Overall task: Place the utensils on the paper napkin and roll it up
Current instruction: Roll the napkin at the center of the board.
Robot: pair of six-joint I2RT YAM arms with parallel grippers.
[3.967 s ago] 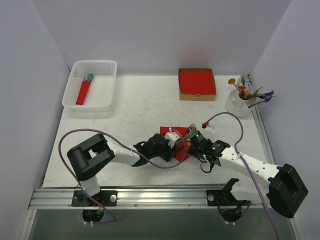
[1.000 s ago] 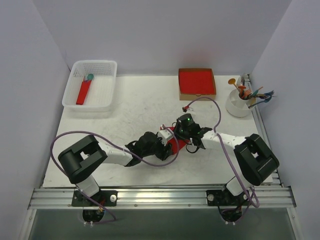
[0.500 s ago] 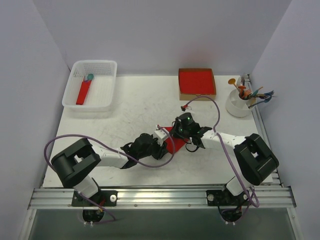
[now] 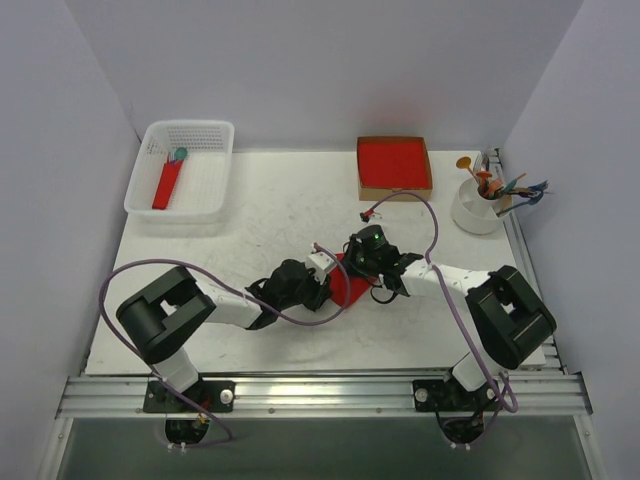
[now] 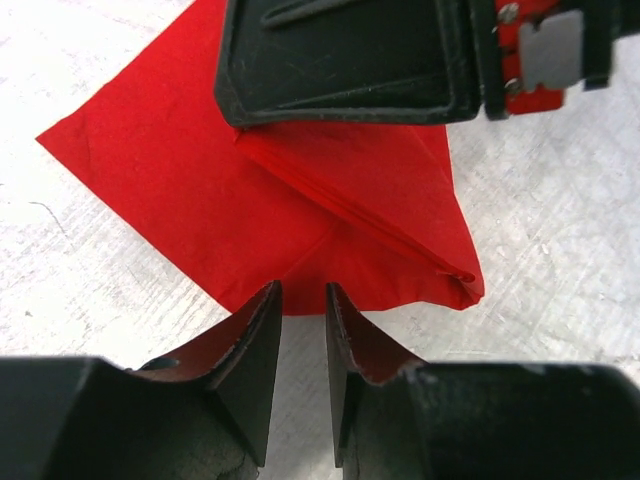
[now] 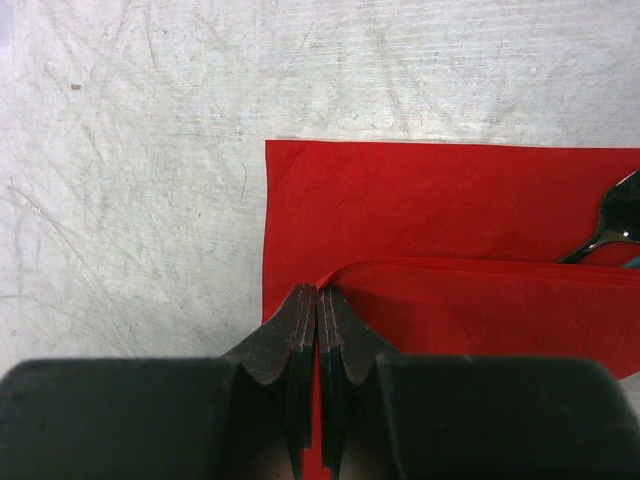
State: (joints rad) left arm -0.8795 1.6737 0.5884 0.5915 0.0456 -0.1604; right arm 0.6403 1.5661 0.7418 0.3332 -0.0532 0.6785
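Since second ago left tool (image 5: 302, 292) narrowed; small gap between fingers, tips over near edge of red napkin (image 5: 190, 190). Napkin lies at table (image 4: 250, 215) centre between both tools, partly folded. Closed right tool (image 6: 317, 292) pinches fold corner. Bowl of spoon (image 6: 612, 218) peeks from under fold.

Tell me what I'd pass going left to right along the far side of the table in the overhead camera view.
A white basket → a cardboard box filled with red paper → a white cup holding colourful cutlery.
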